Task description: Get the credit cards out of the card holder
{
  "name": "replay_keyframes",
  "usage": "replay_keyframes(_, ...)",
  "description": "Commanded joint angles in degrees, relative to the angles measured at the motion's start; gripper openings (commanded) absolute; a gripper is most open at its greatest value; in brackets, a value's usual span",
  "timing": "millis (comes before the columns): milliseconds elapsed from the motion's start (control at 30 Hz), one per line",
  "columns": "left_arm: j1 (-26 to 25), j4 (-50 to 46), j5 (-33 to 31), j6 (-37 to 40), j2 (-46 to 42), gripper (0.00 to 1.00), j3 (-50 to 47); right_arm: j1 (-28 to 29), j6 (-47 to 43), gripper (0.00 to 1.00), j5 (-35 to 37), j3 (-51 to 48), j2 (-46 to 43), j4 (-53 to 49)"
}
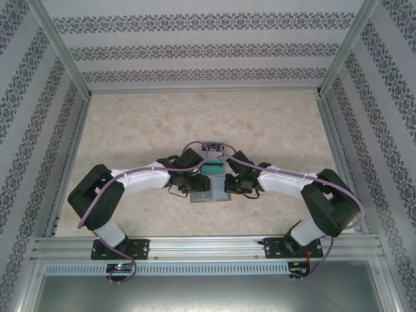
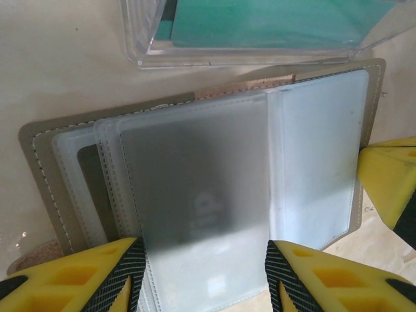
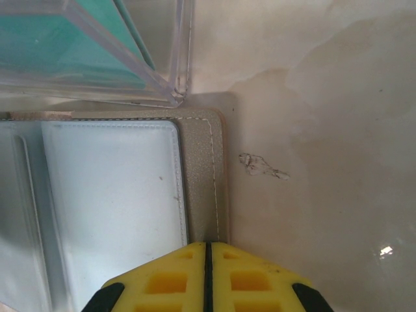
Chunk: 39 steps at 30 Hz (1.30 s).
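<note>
**Credit card (image 2: 195, 214) blurred behind frosted sleeve (image 2: 214, 114)**

Grey, thin and rectangular, with pale markings too smeared to read; lower edge cut off between the yellow fingers (image 2: 71, 279). Lying inside the small flat grey-brown bifold card holder (image 2: 36, 162), spread open on the beige table (image 3: 325, 97), mid-table between both arms. Just beyond it, clear plastic box (image 2: 140, 39) holding a flat teal card (image 2: 273, 23), cropped by the frame. Left gripper (image 2: 201, 279) parted wide, straddling the sleeves. Right gripper (image 3: 207, 273) pinched closed over the holder's right rim; contact unclear.

Soft, even light; near edges seemingly blurred
</note>
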Motion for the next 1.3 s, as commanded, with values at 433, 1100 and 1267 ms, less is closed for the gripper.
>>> replay_keyframes(433, -2.69, 1.77, 3.72, 4.74, 2.14, 0.59, 3.45, 0.98, 1.13, 0.00, 0.25, -0.94, 1.76, 0.54)
replay_keyframes(1100, -4.09, 0.99, 6.95, 7.70, 3.16, 0.63, 10.43, -2.09, 0.81, 0.06, 2.48, -2.94, -5.94, -1.69)
replay_keyframes(1267, -4.98, 0.97, 9.37, 8.66, 7.26, 0.59, 13.85, -3.82, 1.40, 0.07, 2.38, -4.97, -9.95, -1.53)
